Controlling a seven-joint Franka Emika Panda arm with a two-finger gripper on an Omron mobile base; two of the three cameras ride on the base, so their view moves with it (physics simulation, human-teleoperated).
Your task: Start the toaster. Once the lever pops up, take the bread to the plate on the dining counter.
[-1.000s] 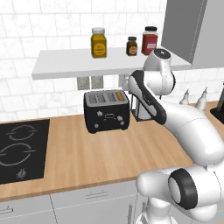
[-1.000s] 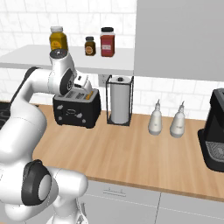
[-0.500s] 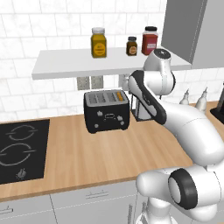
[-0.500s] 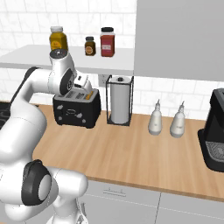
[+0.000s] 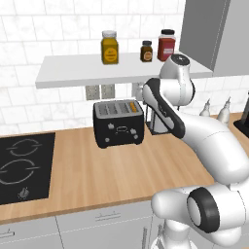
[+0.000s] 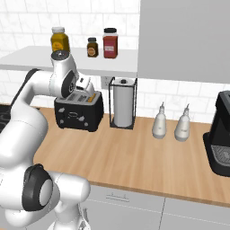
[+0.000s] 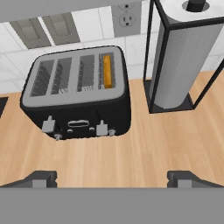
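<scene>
The black toaster [image 7: 76,94] with its silver-grey top stands on the wood worktop [image 5: 112,170] against the tiled wall, also seen in the base views [image 5: 118,122] [image 6: 78,111]. The bread [image 7: 107,71] sits down in the toaster's rightmost slot, with only its orange-brown edge showing [image 5: 132,104]. Two pale levers [image 7: 101,128] sit on the toaster's front, the right one low and the left one higher. My gripper [image 7: 112,179] hovers above and in front of the toaster, open wide and holding nothing; the hand [image 6: 84,86] is over the toaster's right end. The plate and the dining counter are out of view.
A paper towel roll in a black wire holder [image 7: 183,57] [image 6: 123,109] stands close to the right of the toaster. A shelf [image 5: 97,70] with jars hangs just above. A cooktop [image 5: 22,168] lies to the left. Two pale bottles [image 6: 159,126] and a coffee machine [image 6: 220,134] stand to the right.
</scene>
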